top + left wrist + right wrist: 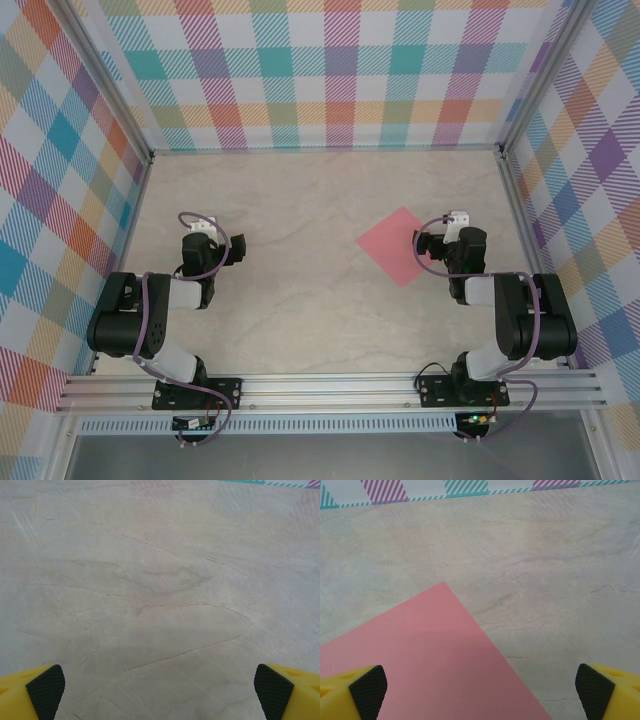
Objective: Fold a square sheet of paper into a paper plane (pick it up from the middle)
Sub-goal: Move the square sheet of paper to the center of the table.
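Top external: square sheet of paper [397, 245] flat, centre just left of right gripper [480, 697]; left gripper [160, 697] well apart; both wide, empty.

Matt pink paper sheet [435, 655] on smooth marble-look table [300, 300]

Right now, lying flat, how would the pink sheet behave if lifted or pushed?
The square sheet of paper looks thin and lies flush on the table, so getting fingers under it is probably tricky. Lifted, it would likely droop. On that smooth surface a push would probably slide it.
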{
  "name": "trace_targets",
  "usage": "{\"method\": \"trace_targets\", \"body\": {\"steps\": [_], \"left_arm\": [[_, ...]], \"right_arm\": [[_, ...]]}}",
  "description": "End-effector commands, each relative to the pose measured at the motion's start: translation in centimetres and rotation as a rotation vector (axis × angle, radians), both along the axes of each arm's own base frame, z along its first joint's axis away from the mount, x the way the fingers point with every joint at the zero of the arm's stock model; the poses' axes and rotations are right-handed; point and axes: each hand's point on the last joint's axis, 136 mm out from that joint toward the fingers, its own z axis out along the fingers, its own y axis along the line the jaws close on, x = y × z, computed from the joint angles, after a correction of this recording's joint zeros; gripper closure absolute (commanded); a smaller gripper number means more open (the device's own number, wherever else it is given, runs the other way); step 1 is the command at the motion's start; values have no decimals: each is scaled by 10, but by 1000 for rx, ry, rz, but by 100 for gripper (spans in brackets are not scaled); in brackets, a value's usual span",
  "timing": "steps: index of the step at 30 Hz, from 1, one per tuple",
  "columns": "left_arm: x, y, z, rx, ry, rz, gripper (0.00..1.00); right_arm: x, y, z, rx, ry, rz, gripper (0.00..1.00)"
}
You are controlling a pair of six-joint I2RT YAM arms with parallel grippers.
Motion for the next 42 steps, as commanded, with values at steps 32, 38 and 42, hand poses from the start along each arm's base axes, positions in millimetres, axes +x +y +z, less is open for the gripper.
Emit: {"method": "trace_targets", "body": {"steps": [32,38,42], "left_arm": [[-40,-21,106,-392,312,142,0],[-40,-26,102,-404,330,117,0],[-40,-27,99,-407,340,117,0]], "right_arm": [[-2,72,-11,540,817,-243,0],[15,92,-28,462,848,-260,0],[30,102,-40,382,870,-274,0]]}}
